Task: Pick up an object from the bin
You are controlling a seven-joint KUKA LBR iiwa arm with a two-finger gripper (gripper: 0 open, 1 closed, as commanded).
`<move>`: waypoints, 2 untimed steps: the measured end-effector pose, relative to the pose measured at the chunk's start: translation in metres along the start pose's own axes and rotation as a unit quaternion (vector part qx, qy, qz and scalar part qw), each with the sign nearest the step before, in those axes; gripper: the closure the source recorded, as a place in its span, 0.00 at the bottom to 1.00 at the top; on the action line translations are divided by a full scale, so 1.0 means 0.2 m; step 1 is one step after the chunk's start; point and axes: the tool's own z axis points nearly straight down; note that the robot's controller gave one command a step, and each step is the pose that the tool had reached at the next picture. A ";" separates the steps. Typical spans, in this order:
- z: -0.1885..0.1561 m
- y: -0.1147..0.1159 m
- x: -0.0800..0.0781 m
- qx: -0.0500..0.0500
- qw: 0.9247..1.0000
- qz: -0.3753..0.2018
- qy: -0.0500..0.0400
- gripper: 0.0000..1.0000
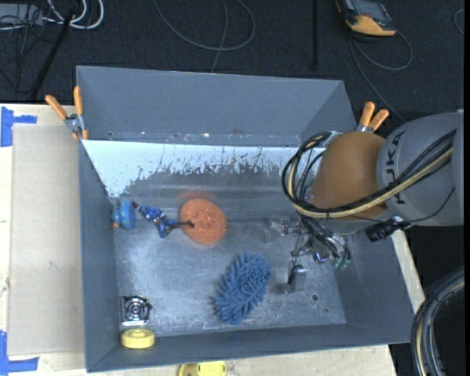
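Note:
My gripper (295,276) hangs low over the bin floor in the right part of the bin, under the arm's orange cover. Just to its left lies a blue shaggy brush-like thing (241,287), a short gap away from the gripper. Farther left and back sits a round orange scrubber (202,221). I see nothing held in the gripper.
A small blue figure (125,215) and a blue jointed piece (158,222) lie at the left by the back wall. A silver-and-black tape measure (135,310) and a yellow disc (138,338) sit in the front left corner. The arm's cables hang over the right wall.

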 end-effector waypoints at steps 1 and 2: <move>0.02 0.09 0.09 0.001 0.997 -0.078 0.000 0.00; 0.03 0.20 0.09 0.001 0.994 -0.111 0.000 0.00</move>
